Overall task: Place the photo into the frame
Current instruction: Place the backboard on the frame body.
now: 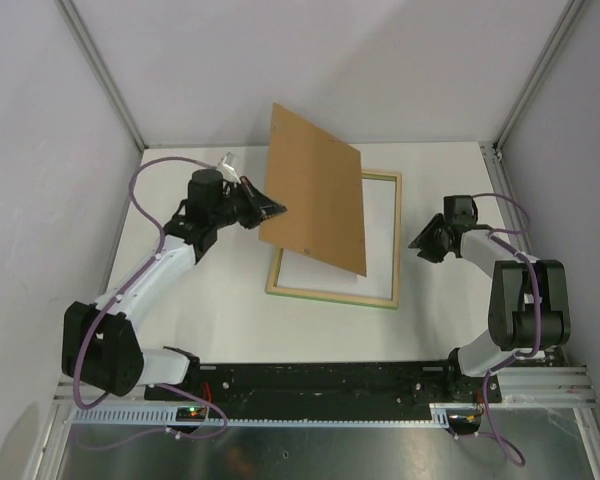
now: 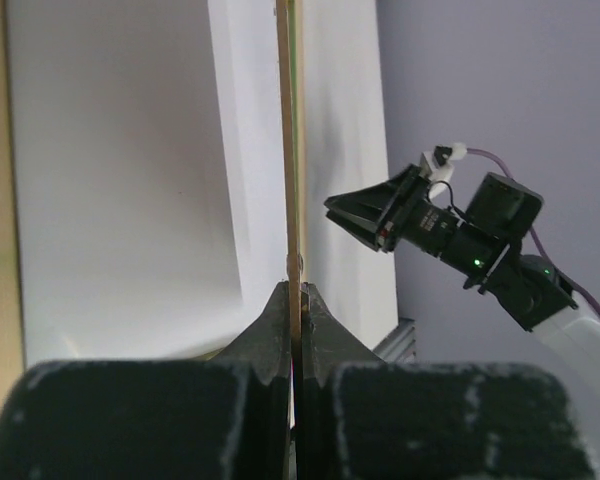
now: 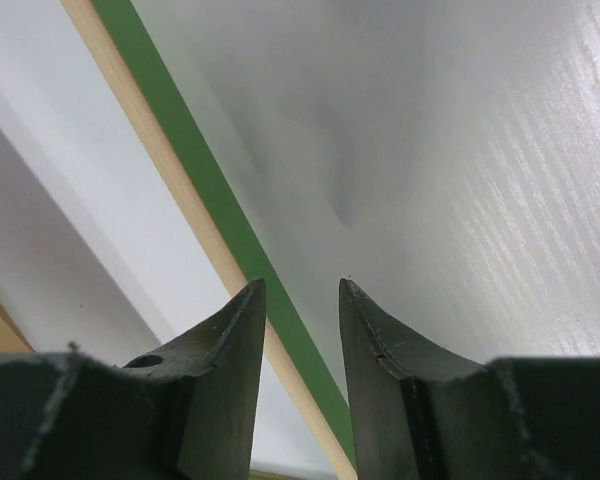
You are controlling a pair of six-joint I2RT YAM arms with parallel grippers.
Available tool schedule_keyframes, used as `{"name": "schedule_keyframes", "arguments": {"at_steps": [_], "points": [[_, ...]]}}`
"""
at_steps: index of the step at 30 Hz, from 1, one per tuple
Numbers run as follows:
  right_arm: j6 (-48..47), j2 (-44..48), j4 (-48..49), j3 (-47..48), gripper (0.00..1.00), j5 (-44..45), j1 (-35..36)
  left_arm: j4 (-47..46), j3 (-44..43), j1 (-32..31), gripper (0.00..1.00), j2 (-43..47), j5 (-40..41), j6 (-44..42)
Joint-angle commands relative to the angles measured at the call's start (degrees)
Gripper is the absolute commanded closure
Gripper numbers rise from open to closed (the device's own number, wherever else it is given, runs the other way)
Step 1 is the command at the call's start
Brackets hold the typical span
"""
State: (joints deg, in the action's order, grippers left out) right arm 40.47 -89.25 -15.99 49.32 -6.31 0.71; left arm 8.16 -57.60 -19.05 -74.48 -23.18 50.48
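Note:
The frame (image 1: 384, 300) lies flat mid-table, pale wood up with green sides; its rail (image 3: 170, 125) runs under my right gripper. A brown backing board (image 1: 315, 195) hangs tilted above the frame's left half, and my left gripper (image 1: 275, 210) is shut on its left edge. The left wrist view shows the board edge-on (image 2: 282, 150) between the closed tips (image 2: 296, 290). My right gripper (image 1: 417, 245) stands open and empty just right of the frame (image 3: 302, 290). The photo's print does not show. A white sheet (image 1: 320, 275) lies inside the frame, partly under the board.
White table (image 1: 435, 310) with grey enclosure walls and metal corner posts (image 1: 100, 70) around it. A black rail with the arm bases (image 1: 320, 380) runs along the near edge. The right arm's gripper (image 2: 365, 210) appears in the left wrist view.

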Motion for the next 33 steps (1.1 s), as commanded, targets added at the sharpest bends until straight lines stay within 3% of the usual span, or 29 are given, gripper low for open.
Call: {"name": "schedule_keyframes", "arguments": {"at_steps": [1,13,33], "points": [[-1.0,0.5,1.8,-0.2,0.60,-3.0,-1.5,-17.5,1.8,1.1,1.00,-1.1,-10.9,5.1],[-0.9,-1.8,2.9,1.0,0.60,-4.2,-2.2,-26.3,6.9,1.4,1.00,-6.3,-16.6,5.5],[-1.0,-3.7,2.8,2.2,0.60,-4.3,-1.5,-36.4,12.3,1.5,1.00,-12.2,-16.3,7.4]]}}
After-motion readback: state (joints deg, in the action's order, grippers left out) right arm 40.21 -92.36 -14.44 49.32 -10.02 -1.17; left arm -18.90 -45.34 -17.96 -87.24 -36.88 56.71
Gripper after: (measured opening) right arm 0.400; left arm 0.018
